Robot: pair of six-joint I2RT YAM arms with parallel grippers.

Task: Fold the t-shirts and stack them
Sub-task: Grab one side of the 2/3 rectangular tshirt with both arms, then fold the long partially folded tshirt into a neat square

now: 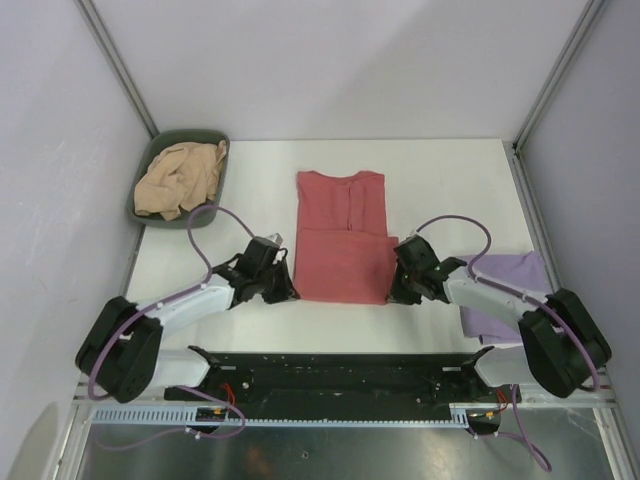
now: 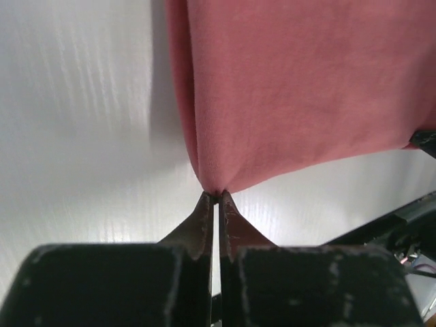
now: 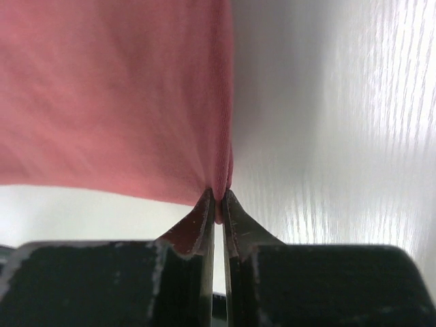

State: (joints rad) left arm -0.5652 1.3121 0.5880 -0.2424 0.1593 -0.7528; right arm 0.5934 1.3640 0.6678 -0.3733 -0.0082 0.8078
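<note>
Pinching the two near corners of the salmon-red t-shirt [image 1: 340, 240], partly folded mid-table with its near part doubled back over the rest and its collar away from the arms. Left gripper [image 2: 216, 197] clamped to a sliver on the near-left corner, right gripper [image 3: 218, 199] clamped the same way on the near-right one, with only a small peak of cloth caught between each pair of tips.

Probably the start of a fold carrying the near folded edge toward the collar. Best done by raising both corners together and level, just clear of the table [image 1: 450, 190], moving them in step to hold the folded edge straight, then laying it square on the far edge before letting go. With so thin a bite, no jerking: easy to lose a corner or skew the fold.

Forearms angled inward from their bases, wrists low, fingers aimed at the shirt from either side, roughly mirrored.

Lavender t-shirt [image 1: 515, 275] on the table's right side, partly under the right arm. Tan-beige t-shirt [image 1: 180, 178] heaped in the dark green bin [image 1: 195, 134] at the far left.
</note>
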